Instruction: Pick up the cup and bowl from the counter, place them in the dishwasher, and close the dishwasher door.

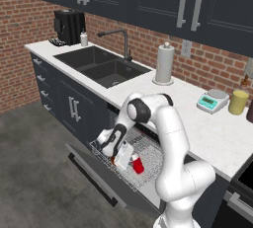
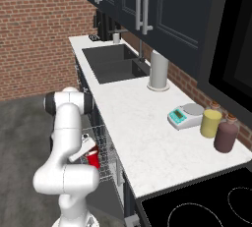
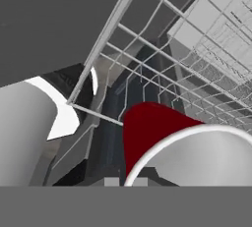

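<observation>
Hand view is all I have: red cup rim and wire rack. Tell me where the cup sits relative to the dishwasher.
Observer: The cup is down in the white wire rack, over the open dishwasher door.
Operator: Report the gripper.
Observer: The gripper is at the cup, low in the rack; I cannot tell whether it grips.
Operator: Check the counter for the bowl.
Observer: I see no bowl on the counter; a scale and two jars stand there.
</observation>
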